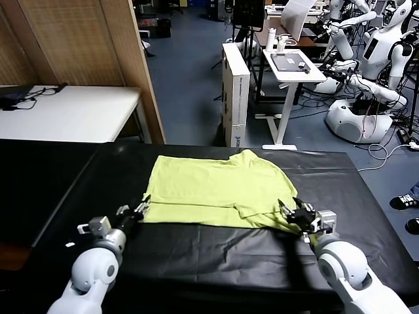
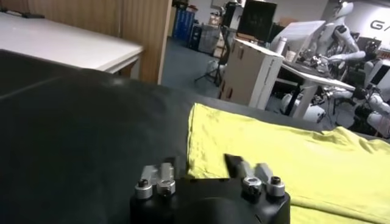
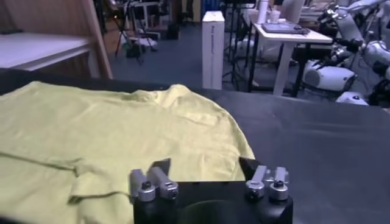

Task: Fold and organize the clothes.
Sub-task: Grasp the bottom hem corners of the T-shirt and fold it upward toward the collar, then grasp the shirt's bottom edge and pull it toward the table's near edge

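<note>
Left gripper (image 1: 139, 208): nearest the viewer, fingers apart, at the shirt's near left corner, holding nothing.
Shirt: plain lime yellow-green short-sleeved T-shirt (image 1: 213, 190) of thin soft fabric, lying partly folded across the middle of the black cloth-covered table (image 1: 196, 261).
Right gripper (image 1: 293, 212): fingers spread, over the rumpled near right edge.
Advice: pinch both near corners level, lift together, carry the hem far evenly so no creases form.

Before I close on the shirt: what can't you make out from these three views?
- Head view: whether left gripper or right gripper touches the T-shirt; too small.
- Left wrist view: shirt's near hem, hidden by the gripper body.
- Right wrist view: near corner, likewise hidden.
- Shirt's underside layers on the table: covered.
</note>
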`<state>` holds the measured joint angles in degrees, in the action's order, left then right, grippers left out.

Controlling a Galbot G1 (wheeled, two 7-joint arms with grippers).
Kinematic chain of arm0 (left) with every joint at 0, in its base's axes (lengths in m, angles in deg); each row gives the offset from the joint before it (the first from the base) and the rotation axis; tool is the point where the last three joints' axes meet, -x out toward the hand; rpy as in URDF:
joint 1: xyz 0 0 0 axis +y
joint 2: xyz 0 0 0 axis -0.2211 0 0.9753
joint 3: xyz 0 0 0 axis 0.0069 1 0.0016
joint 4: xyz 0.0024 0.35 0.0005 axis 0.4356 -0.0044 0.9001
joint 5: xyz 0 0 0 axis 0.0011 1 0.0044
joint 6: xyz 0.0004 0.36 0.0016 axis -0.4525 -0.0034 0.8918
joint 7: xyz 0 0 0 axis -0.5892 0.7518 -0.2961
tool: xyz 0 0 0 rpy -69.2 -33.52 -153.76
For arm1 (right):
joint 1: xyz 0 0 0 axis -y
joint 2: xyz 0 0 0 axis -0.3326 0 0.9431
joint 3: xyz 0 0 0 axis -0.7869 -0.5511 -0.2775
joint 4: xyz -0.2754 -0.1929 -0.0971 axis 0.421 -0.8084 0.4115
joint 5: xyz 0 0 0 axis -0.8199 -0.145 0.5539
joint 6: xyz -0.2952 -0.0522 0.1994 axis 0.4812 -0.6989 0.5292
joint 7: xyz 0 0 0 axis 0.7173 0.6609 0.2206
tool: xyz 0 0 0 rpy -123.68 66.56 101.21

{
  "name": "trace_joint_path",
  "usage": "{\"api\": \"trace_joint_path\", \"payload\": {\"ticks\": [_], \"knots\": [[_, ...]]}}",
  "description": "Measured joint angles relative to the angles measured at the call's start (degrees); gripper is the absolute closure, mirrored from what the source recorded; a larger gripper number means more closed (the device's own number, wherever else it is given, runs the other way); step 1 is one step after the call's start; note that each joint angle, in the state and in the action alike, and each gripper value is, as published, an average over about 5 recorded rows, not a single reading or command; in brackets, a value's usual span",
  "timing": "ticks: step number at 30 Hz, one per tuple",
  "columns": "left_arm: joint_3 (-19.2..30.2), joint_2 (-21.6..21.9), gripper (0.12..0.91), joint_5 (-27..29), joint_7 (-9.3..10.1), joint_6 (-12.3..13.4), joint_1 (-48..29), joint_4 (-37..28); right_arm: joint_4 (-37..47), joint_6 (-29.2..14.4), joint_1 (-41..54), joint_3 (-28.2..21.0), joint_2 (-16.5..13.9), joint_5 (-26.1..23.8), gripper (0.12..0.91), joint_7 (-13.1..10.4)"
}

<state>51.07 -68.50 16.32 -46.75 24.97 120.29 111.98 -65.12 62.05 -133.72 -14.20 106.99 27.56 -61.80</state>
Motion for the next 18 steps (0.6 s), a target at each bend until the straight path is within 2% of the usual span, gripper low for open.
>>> {"api": "trace_joint_path", "payload": {"ticks": [6, 15, 18], "knots": [[-0.2, -0.6, 0.123, 0.8, 0.03, -0.3, 4.4, 3.6, 0.1, -0.1, -3.3, 0.9, -0.2, -0.6, 0.118, 0.7], [-0.1, -1.0, 0.123, 1.7, -0.24, -0.1, 6.4, 4.0, 1.1, -0.2, -3.3, 0.1, -0.2, -1.5, 0.123, 0.8], [0.0, -1.0, 0.123, 1.9, -0.26, -0.1, 6.5, 3.6, 1.3, -0.3, -3.3, -0.1, -0.1, -1.7, 0.171, 0.8]]}}
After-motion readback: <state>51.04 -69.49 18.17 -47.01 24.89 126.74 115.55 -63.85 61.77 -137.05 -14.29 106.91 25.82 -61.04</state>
